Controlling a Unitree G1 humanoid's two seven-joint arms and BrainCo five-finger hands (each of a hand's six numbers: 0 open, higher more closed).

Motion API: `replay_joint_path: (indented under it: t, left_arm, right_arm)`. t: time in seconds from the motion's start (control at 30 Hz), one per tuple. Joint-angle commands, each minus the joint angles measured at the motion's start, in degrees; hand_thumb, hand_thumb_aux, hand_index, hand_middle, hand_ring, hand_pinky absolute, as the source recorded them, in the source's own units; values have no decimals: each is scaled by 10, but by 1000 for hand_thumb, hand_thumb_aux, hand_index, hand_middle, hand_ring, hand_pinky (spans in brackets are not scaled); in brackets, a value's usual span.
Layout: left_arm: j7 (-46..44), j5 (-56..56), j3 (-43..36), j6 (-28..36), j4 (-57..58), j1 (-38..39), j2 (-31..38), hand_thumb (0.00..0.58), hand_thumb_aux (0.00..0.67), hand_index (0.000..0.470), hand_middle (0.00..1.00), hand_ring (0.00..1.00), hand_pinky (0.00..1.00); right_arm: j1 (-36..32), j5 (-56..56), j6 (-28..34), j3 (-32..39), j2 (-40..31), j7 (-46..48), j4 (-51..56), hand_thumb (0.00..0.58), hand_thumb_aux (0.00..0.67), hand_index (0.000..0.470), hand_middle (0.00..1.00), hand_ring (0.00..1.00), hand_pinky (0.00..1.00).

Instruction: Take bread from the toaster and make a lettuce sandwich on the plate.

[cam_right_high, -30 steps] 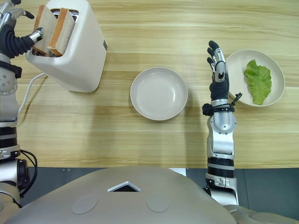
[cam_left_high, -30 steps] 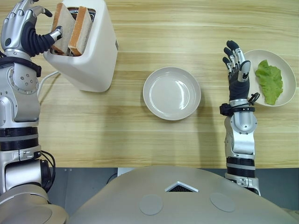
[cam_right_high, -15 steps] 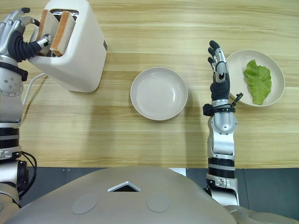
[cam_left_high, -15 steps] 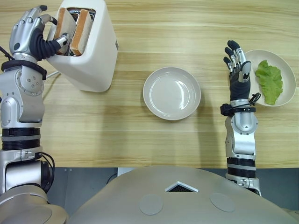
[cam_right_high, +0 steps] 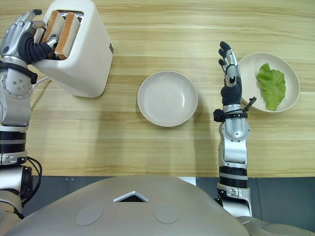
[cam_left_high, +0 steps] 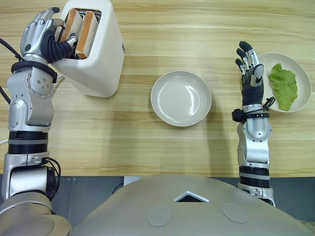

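The left hand (cam_left_high: 40,32) sits at the top left corner of the toaster (cam_left_high: 96,54), its fingers (cam_left_high: 53,48) curled around the outer slice (cam_left_high: 72,23) of the two that stand in the slots. It looks closed on that slice, though how firm the hold is cannot be made out. The slice sticks up above the slot with a brown crust and a paler face. The second slice (cam_left_high: 87,30) stands just beside it and looks a little more golden.

Toasted bread is likely light, dry and stiff, yet brittle: a hard squeeze could crack the crust or crush the crumb. The best hold seems to be across the two flat faces near the raised top edge, with a lift straight up so the slice does not catch in the slot. The toaster is a tall white box set at an angle on the desk (cam_left_high: 197,29), and it may shift if the slice drags.

The round, pale plate (cam_left_high: 181,98) lies in the middle of the desk, well apart from the toaster. The right hand (cam_left_high: 251,69) stands with its fingers stretched out and holds nothing, just beside the bowl (cam_left_high: 304,69). In the bowl lies the lettuce (cam_left_high: 283,86), a crinkled green leaf, likely soft, limp and easy to tear.
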Motion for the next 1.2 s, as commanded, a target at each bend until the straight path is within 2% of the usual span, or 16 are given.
replay_joint_path:
  t: [0.03,0.07,0.1,0.13,0.33,0.6,0.73,0.8,0.87,0.97,1.03,1.2]
  left_arm:
    - [-23,-5,-15,3,12,3,-2,580,670,470,467,467,467]
    - [-24,-8,-14,3,11,0,-2,580,670,470,565,565,565]
    - [-23,-11,-12,1,10,-4,-2,580,670,470,741,741,741]
    - [-22,-15,-8,-2,10,-8,-1,580,670,470,1000,1000,1000]
    - [-4,-50,32,-31,7,-31,8,580,670,470,1000,1000,1000]
    - [-30,-178,132,-89,22,-71,40,580,670,470,1000,1000,1000]
    - [-62,-239,167,-101,26,-100,58,580,670,470,1000,1000,1000]
    - [-80,-270,191,-99,9,-113,73,580,670,470,1000,1000,1000]
    - [-103,-312,216,-87,-19,-124,83,580,670,470,1000,1000,1000]
    - [-153,-403,227,-39,-75,-148,79,580,670,470,1000,1000,1000]
    - [-187,-466,203,4,-112,-165,59,580,670,470,1000,1000,1000]
    - [-241,-544,82,87,-180,-190,-9,580,670,470,1000,1000,1000]
  right_arm:
    - [-6,-4,1,-1,-2,-3,13,0,0,0,0,0,0]
    - [-7,-4,0,-2,-2,-4,15,0,0,0,0,0,0]
    - [-8,-4,-2,-2,-2,-4,18,0,0,0,0,0,0]
    - [-9,-4,-3,-3,-2,-5,20,0,0,0,0,0,0]
    - [-15,-7,-8,-2,-3,-11,35,0,0,0,0,0,0]
    - [-14,-6,-11,-9,-3,-18,46,0,0,0,0,0,0]
    - [1,-29,29,-39,-26,-32,-21,0,0,0,0,0,0]
    - [18,-107,47,-69,-65,-54,-60,0,0,0,0,0,0]
    - [31,-183,62,-103,-109,-74,-78,0,0,0,0,0,0]
    - [40,-337,82,-122,-203,-113,-45,0,0,0,0,0,0]
    - [38,-401,92,-120,-248,-143,11,0,0,0,0,0,0]
    - [14,-467,115,-88,-307,-191,156,0,0,0,0,0,0]
